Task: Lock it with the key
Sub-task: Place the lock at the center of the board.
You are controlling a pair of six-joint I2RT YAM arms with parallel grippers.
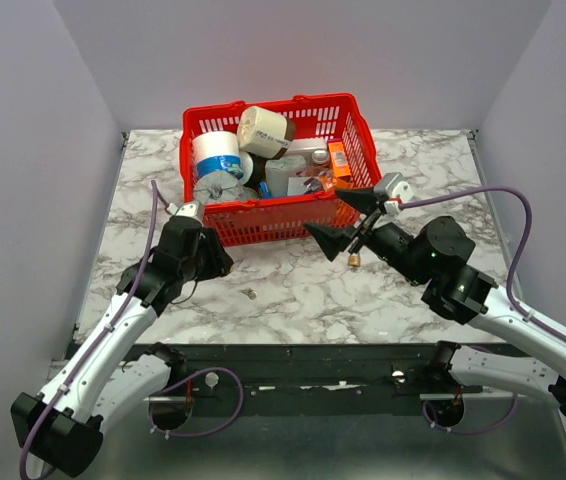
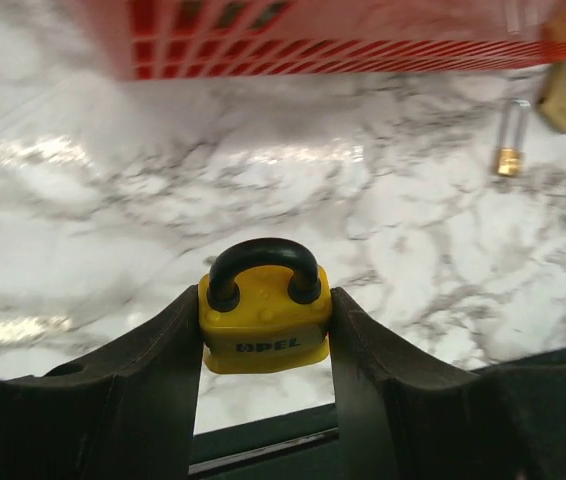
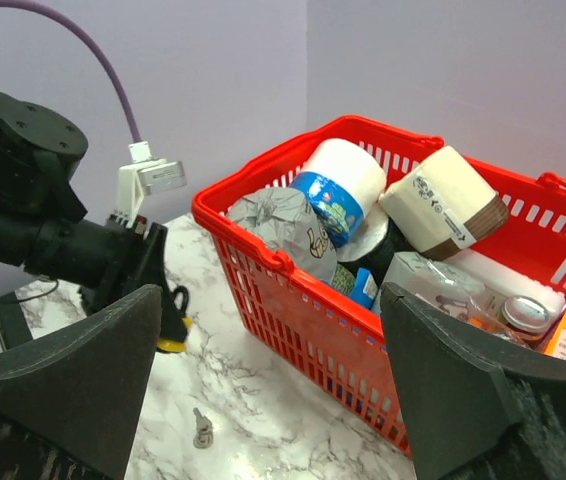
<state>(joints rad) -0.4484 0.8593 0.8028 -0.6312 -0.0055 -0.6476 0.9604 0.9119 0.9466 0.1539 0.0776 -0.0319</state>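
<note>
Holding the padlock (image 2: 263, 335) clamped in my left end effector (image 2: 265, 300); right end effector (image 3: 270, 298) spread, empty — next, I reckon, pinch the key (image 3: 201, 428) off the tabletop (image 1: 293, 290).

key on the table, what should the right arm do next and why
Probably bring the open right gripper down over the key and close on it. The key lies loose on the marble near the left gripper, which already clamps the yellow padlock, and the right jaws hold nothing.
</note>
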